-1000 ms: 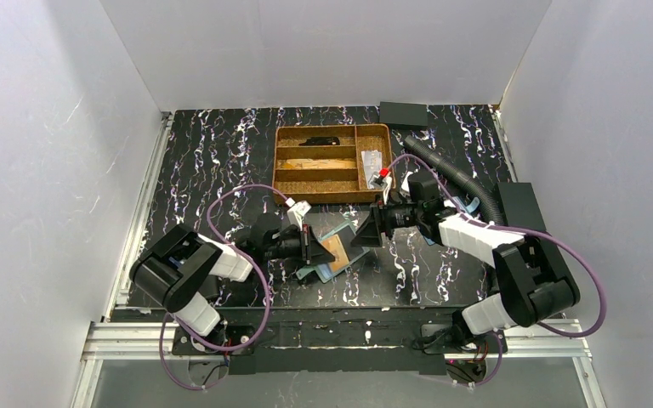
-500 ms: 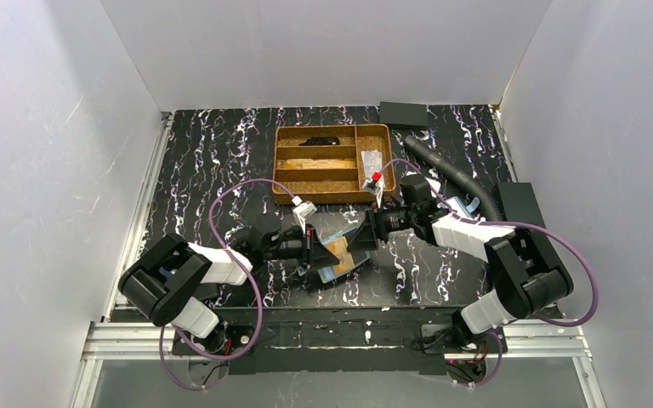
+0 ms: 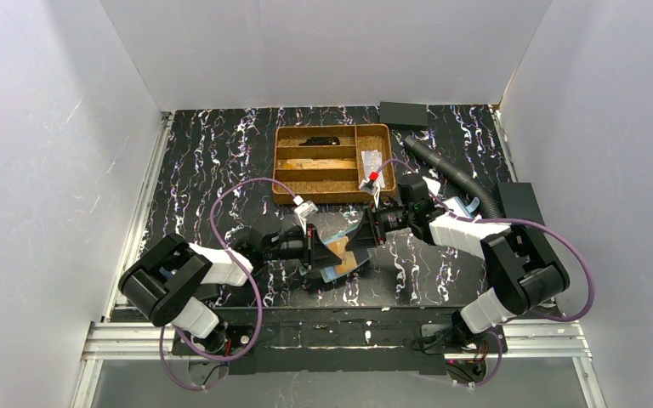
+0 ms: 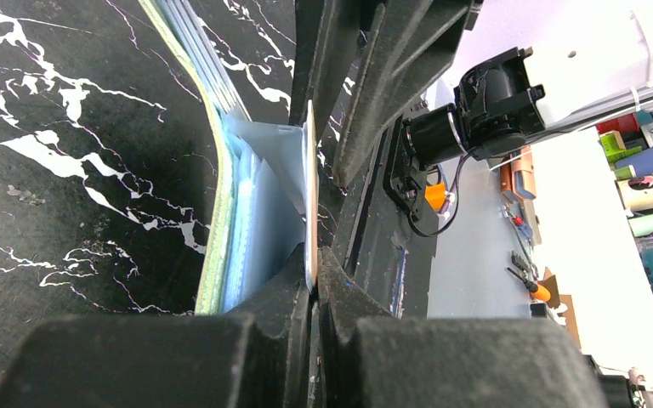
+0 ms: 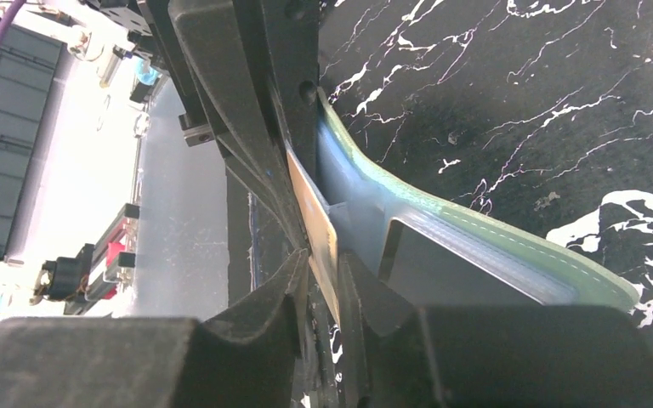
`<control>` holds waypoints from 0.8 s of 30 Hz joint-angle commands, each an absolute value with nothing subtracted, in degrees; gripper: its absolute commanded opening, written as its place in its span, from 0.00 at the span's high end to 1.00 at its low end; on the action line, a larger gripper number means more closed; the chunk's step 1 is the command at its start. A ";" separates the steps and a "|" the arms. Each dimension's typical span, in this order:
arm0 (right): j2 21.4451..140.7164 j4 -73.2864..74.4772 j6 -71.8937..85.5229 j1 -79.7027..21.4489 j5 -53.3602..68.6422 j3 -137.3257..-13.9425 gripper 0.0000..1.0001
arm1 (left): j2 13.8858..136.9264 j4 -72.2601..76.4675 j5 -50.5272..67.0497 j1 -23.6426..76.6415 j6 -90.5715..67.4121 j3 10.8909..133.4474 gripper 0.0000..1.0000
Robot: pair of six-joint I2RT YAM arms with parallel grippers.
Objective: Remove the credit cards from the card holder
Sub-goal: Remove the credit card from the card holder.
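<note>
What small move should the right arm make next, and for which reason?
Probably close the right end effector fully on the orange card. Its jaws flank the card's edge, yet a firm grip is not clear. The left end effector is shut on the same card, so the holder is not braced for a pull.

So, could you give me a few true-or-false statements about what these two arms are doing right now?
1. The left gripper pinches the orange card. True.
2. The orange card lies in the wooden tray. False: it is between the jaws of the right gripper, at the holder.
3. The wooden tray sits beyond the card holder, away from the robot. True.
4. The card holder lies shut and flat. False: it is open, with one leaf raised.
</note>
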State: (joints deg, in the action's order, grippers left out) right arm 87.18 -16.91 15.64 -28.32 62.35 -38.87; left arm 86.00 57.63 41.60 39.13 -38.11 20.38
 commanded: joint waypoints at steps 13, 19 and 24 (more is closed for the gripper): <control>86.40 -19.69 14.32 -28.56 66.74 -40.71 0.99 | 84.58 61.85 38.78 39.18 -38.87 17.49 0.95; 85.82 -15.58 9.97 -28.56 65.87 -41.35 0.99 | 83.90 63.11 37.69 38.17 -41.32 16.04 0.73; 85.69 -14.95 9.14 -28.51 65.24 -41.23 0.99 | 83.80 66.00 39.09 36.48 -43.30 14.18 0.71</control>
